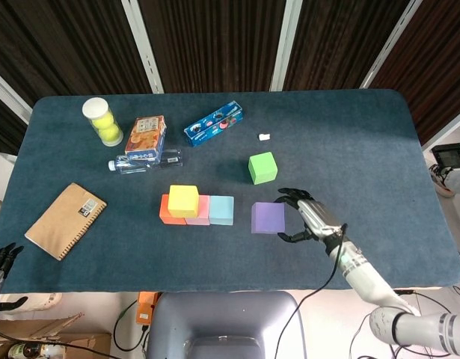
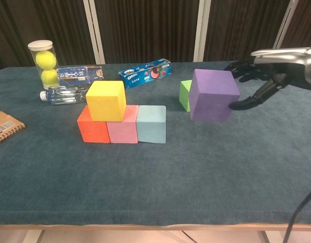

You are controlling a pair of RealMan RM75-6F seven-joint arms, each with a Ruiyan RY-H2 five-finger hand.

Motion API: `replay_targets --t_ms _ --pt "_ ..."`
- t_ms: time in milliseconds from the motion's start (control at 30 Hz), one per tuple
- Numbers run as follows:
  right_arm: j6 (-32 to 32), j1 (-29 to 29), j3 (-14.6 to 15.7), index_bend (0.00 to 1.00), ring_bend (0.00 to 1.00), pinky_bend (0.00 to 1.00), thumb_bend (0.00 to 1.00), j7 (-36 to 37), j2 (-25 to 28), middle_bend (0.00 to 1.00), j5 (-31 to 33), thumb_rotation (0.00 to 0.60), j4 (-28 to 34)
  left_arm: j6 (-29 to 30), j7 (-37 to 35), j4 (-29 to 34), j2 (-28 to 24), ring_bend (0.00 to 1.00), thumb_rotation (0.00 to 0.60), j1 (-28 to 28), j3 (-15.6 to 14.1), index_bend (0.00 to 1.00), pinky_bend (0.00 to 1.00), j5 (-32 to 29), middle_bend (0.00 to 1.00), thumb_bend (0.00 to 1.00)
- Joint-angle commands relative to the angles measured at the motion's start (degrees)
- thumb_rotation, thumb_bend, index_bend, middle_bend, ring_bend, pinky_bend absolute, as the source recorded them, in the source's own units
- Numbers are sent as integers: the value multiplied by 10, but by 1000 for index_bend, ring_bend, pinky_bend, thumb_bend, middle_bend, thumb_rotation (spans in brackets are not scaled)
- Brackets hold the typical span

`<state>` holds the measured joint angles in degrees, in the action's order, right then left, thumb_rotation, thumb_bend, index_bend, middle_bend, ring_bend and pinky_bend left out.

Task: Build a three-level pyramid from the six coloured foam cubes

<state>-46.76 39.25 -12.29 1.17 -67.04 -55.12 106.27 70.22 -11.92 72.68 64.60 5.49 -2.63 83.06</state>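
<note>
**Purple cube held above the table, right of the half-built pyramid**

Nearest us, at the left edge, we see a spiral-bound kraft notebook [image 1: 66, 220] lying flat on the dark blue felt table [image 1: 364, 149]. Our left hand [image 1: 1, 258] shows as dark fingers and part of a silver hand at the table's near-left corner; we cannot tell its grip. Next come three matte foam blocks in a row, orange cube [image 2: 92, 130], pink cube [image 2: 123, 127] and light blue cube [image 2: 151, 124], with the yellow cube [image 2: 106, 100] on top at the left. Our right hand [image 2: 261, 76] grips the purple cube [image 2: 213, 94] in the air, partly hiding the green cube [image 1: 262, 167]. Beyond lie a clear water bottle [image 1: 143, 161], snack box [image 1: 146, 137], Oreo pack [image 1: 213, 124] and tennis ball tube [image 1: 102, 120].
</note>
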Motion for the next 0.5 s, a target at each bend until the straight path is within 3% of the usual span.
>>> replay_targets --t_ms 33,233,500 --pt "119 87 -48 565 0 0 567 21 23 98 80 600 -76 -12 8 6 -1 0 600 4 5 92 96 -13 17 151" --pt "230 151 -66 562 0 0 578 60 15 97 123 600 -146 -35 20 10 2 0 600 16 12 92 96 -30 17 150" --pt "256 220 -41 550 0 0 582 62 -26 90 162 600 -210 -54 39 19 2 0 600 27 21 92 96 -51 17 151"
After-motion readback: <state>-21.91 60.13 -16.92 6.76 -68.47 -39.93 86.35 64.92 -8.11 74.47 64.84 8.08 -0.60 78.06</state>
